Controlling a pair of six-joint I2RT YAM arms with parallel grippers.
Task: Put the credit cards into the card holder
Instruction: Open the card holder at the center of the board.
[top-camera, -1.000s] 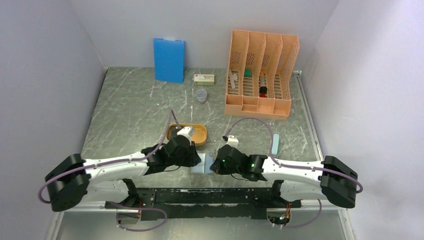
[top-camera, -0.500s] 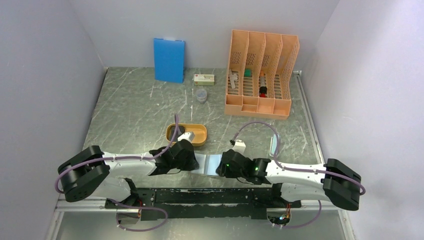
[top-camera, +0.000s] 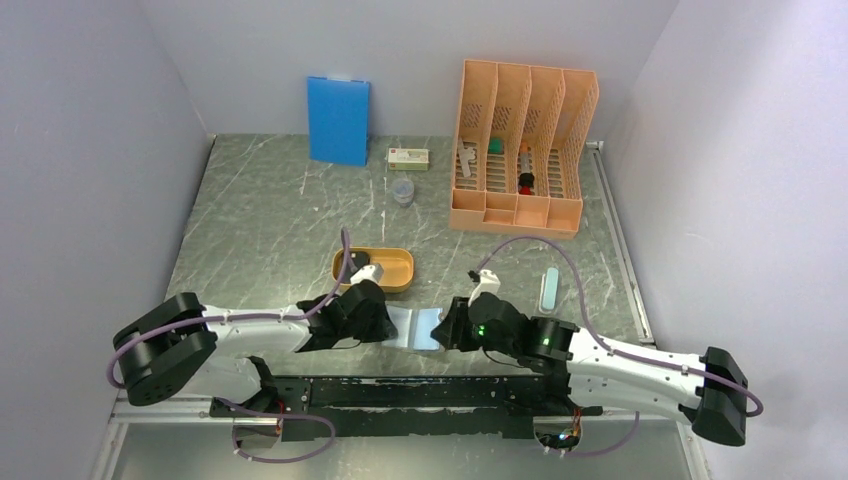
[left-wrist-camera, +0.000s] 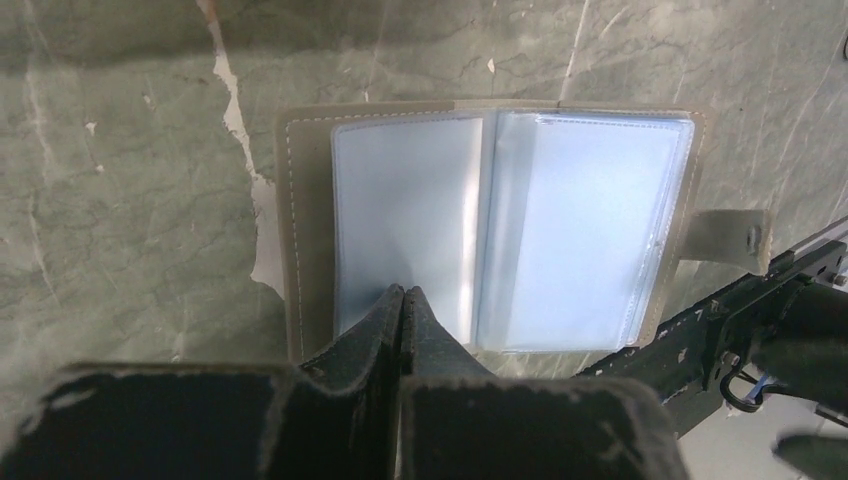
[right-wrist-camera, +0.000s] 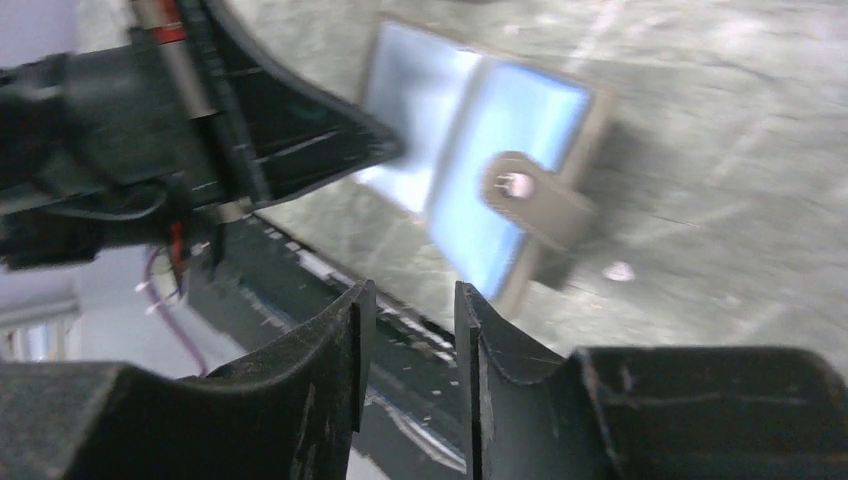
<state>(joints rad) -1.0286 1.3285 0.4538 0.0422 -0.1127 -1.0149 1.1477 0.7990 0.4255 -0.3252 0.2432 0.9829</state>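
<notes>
The card holder (top-camera: 415, 328) lies open on the table near the front edge, its pale blue pockets (left-wrist-camera: 590, 230) facing up and its snap strap (left-wrist-camera: 725, 240) sticking out to the right. My left gripper (left-wrist-camera: 403, 293) is shut, with its tips resting on the left pocket (left-wrist-camera: 400, 200). Just right of the holder, my right gripper (right-wrist-camera: 412, 300) stands open with nothing between its fingers; the holder (right-wrist-camera: 500, 150) lies ahead of it. A dark shape (top-camera: 345, 267) sits at the left end of the orange tray; I cannot tell whether it is the credit cards.
The orange oval tray (top-camera: 395, 270) sits just behind the holder. An orange file rack (top-camera: 520, 150) stands at the back right, a blue board (top-camera: 338, 120) leans on the back wall, with a small box (top-camera: 409, 157) and cup (top-camera: 402, 190) nearby. A pale oblong object (top-camera: 549, 288) lies right.
The right gripper has opened, and it has risen a little. The left gripper has shut with its tips on the left pocket. The holder now lies open flat.
</notes>
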